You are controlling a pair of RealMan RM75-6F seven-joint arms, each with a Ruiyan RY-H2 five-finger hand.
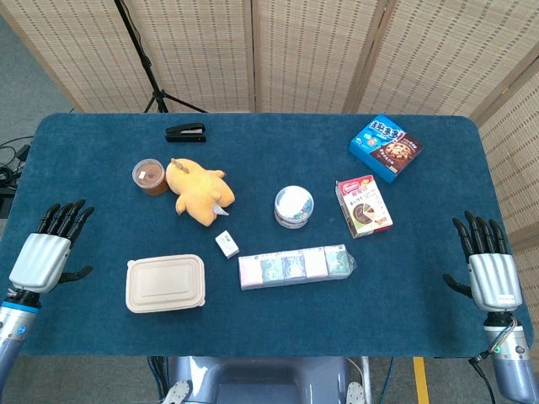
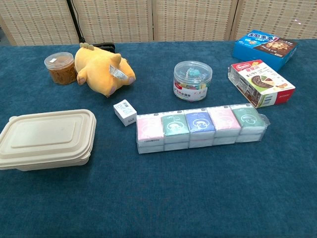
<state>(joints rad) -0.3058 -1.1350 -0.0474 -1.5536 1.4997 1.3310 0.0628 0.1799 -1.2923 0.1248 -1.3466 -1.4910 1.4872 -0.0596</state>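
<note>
Covering table [image 1: 253, 337], blue cloth, wicker screens [image 1: 303, 50] behind, left hand [image 1: 44, 252] & right hand [image 1: 490, 271] spread, empty.

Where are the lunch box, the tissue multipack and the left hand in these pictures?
Beige lunch box [image 1: 165, 284], head view, middle of its lid.
Tissue multipack [image 2: 200, 126], chest view, top of the middle blue pack.
Left hand [image 1: 40, 258], head view, back of the hand, fingers spread.

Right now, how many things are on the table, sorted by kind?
Boxes: 3: blue box, pink box, small white box
Containers: 3: lunch box, brown tub, clear jar
Tissue pack: 1
Plush duck: 1
Stapler: 1
Total: 9
</note>
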